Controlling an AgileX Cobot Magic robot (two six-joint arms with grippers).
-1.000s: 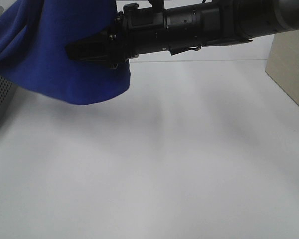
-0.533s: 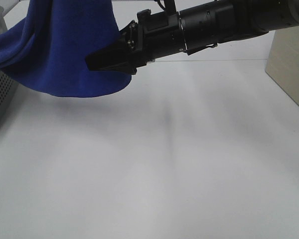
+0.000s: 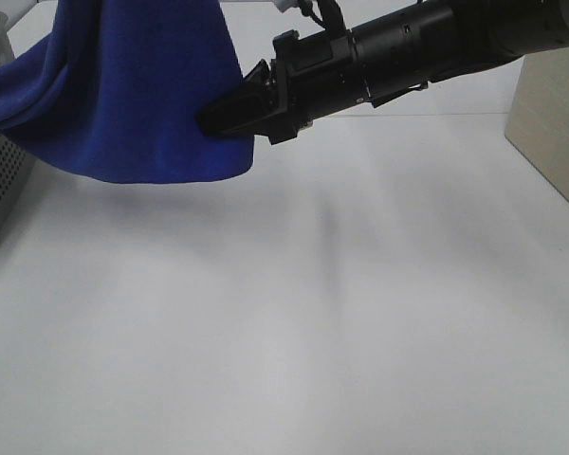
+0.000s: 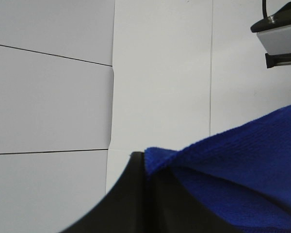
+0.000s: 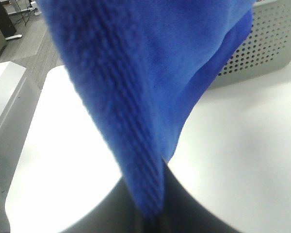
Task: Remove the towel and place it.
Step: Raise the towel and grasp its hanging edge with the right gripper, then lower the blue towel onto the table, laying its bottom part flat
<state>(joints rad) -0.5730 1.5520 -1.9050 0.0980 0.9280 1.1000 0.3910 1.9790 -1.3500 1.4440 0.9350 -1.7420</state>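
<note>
Hanging above the far left of the table, the large deep royal-blue plush microfibre towel [image 3: 142, 95] droops in folds, one side trailing over the grey perforated metal box [image 3: 0, 180]. The black right gripper [image 3: 229, 116], reaching across, is clamped on the cloth's hanging edge. The black left gripper [image 4: 145, 162] pinches a fold of the hem between closed fingers. With 2 holds secured, the removal step looks nearly done. The next move calls for carrying the cloth clear of the box, lowering it onto the bare white tabletop [image 3: 313, 313], then letting go.
</note>
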